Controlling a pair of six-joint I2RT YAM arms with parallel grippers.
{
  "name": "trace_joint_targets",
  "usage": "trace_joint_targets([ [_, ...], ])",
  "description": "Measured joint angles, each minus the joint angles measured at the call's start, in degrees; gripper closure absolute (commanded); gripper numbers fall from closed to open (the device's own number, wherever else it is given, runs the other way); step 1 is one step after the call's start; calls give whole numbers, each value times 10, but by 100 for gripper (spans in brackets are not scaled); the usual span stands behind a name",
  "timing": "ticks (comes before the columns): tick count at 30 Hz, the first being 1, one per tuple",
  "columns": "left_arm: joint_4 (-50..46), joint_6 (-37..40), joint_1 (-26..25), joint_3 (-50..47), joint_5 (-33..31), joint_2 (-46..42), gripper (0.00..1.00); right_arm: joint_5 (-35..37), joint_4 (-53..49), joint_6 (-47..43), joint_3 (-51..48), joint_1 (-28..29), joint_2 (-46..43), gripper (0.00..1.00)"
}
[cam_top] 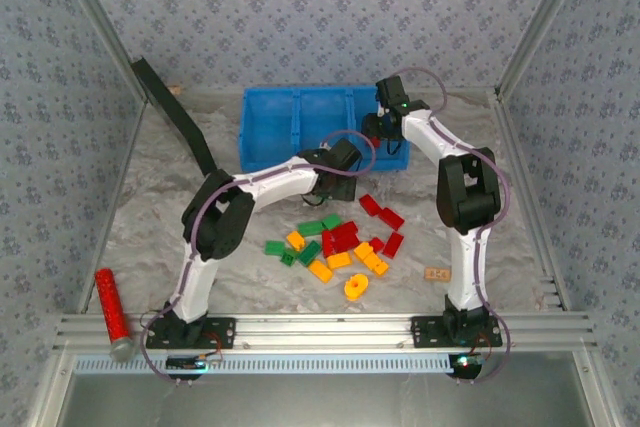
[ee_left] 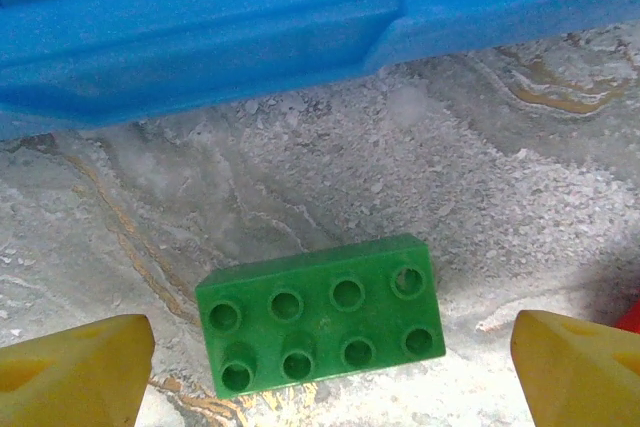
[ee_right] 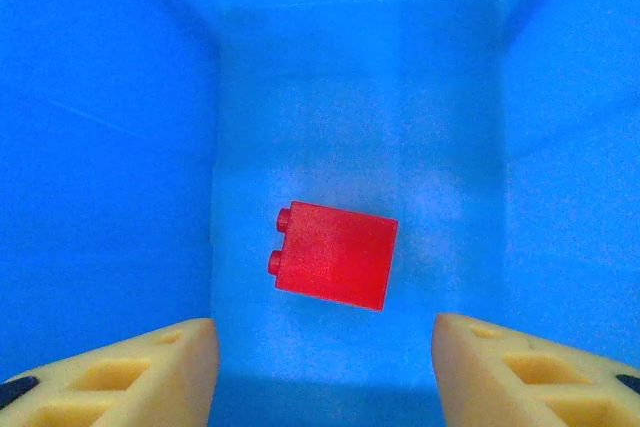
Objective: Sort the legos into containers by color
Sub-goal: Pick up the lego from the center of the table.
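1 red brick lies on its side on the floor of the blue bin, in the compartment at the bin's 3 o'clock end, studs facing 9 o'clock in the right wrist view. By the look of it the sorting has barely begun. Some 20 red, green and yellow legos sit heaped on the table at 6 o'clock from the bin, with every colour left to sort. Directly above the red brick, the right gripper hangs with its fingers apart, holding nothing and touching nothing. Near the bin's front wall, the left gripper is spread wide on either side of a green brick lying studs-up on the table, and neither finger touches it.
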Motion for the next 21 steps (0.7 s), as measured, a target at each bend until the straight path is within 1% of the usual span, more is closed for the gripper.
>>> trace_joint_targets([
  [5,-6,-6,0,5,0,13,10,-7,6,0,-32,0,-30,41],
  [11,-5,-10,0,9,0,36,14,-16,13,0,-110,7,-141,39],
  [15,-2,-13,0,16,0,38,21,-16,14,0,-179,11,-236,38],
  [19,0,-18,0,16,-4,40,34,-16,11,1,-263,13,-322,38],
  [21,2,-20,1,16,-4,40,35,-15,7,3,-314,13,-361,37],
])
